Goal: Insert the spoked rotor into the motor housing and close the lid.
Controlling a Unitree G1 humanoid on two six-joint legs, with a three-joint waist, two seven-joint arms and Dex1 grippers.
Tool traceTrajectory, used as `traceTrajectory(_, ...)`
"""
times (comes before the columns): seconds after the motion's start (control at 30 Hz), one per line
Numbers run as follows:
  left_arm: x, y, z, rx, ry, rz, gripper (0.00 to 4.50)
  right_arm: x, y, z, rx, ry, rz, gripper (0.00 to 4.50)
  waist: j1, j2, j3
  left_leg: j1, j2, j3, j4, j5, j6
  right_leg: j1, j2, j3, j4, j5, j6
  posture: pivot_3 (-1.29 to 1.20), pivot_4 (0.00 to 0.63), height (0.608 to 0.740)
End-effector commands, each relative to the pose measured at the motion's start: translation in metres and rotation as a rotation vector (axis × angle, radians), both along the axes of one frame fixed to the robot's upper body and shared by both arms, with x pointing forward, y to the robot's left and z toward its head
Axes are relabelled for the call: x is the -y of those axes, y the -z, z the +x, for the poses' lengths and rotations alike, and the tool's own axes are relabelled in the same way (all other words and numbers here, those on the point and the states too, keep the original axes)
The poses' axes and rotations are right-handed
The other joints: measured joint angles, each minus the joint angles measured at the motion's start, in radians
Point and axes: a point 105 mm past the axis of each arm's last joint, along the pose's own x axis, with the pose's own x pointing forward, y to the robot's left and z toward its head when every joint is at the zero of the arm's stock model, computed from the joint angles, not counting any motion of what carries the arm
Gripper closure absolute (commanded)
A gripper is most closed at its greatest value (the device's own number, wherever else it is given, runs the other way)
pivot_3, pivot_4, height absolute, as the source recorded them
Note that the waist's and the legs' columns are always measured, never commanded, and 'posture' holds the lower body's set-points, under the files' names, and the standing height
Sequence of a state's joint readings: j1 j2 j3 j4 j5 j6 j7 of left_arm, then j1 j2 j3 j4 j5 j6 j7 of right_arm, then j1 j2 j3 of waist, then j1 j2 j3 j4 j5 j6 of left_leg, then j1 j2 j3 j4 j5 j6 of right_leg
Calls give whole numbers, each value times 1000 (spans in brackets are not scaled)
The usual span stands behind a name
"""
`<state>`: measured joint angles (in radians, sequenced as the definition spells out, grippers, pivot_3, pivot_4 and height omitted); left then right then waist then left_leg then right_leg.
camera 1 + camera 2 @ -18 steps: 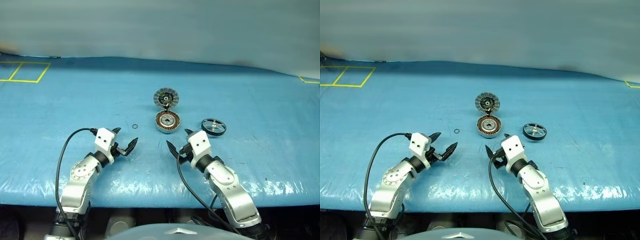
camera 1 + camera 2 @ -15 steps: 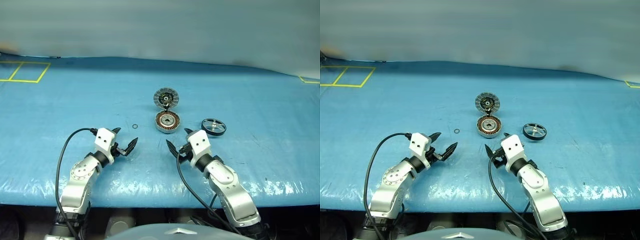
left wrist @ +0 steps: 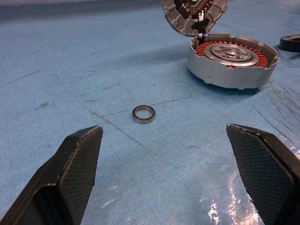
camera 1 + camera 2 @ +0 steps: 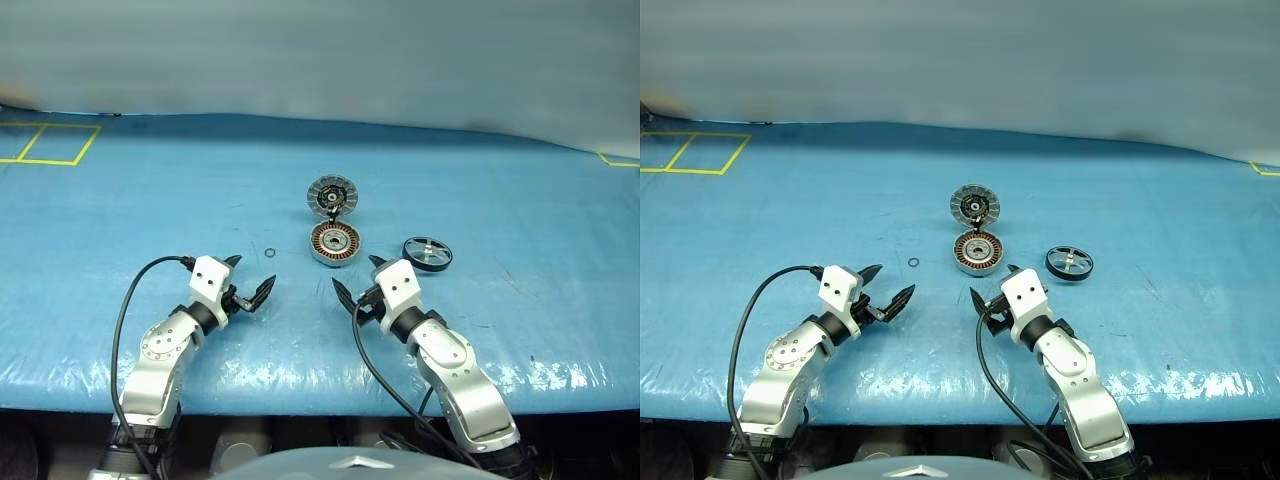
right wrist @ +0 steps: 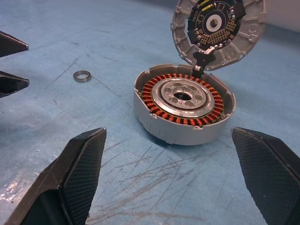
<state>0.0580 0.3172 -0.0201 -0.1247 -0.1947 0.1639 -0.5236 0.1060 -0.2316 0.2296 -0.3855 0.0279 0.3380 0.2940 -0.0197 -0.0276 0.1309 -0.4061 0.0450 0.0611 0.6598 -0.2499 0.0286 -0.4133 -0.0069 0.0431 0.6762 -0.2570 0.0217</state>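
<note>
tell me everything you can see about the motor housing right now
The motor housing is a round, shallow grey metal case lying flat on the blue table cover. Inside runs a ring of copper-brown windings around a silver centre hub with small holes. It stands open: the lid is hinged at its far edge and tilted up. Nothing is inserted yet, and neither gripper touches it. The spoked rotor lies apart, to its right.

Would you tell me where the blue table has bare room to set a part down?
Bare: the table left of the small ring, and right of the spoked rotor. Crowded: around the motor housing and lid.
</note>
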Motion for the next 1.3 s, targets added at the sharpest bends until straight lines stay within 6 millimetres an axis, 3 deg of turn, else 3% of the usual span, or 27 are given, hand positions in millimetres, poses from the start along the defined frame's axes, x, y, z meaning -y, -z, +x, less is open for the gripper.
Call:
traceTrajectory(0.03,5,-16,1,70,20,3,0,-2,-10,2,41,-8,9,15,0,0,0,0,0,0,0,0,0,0,0,0,0,0,0,0,150,740)
traceTrajectory(0.47,4,-16,0,73,15,2,0,-4,-9,3,37,-23,1,15,0,0,0,0,0,0,0,0,0,0,0,0,0,0,0,0,150,740)
traceTrajectory(0.63,5,-15,0,75,13,4,0,-8,-18,20,8,21,-53,15,-3,0,0,0,0,0,0,0,0,0,0,0,0,0,0,0,150,740)
traceTrajectory(0.83,6,-15,1,88,0,-10,0,-31,-25,37,-76,-152,-212,15,-1,0,0,0,0,0,1,0,0,0,0,0,0,3,-4,0,150,740)
traceTrajectory(1.03,5,-15,-2,113,-19,-8,0,-48,-36,61,-170,-194,-289,15,-3,0,0,-1,0,-1,0,0,0,-1,1,-1,0,6,0,0,150,740)
traceTrajectory(1.3,16,-13,-14,109,63,-30,0,-56,-24,68,-275,-247,-433,15,-2,1,0,-5,-1,-2,1,0,1,-3,0,-4,-1,6,1,0,150,740)
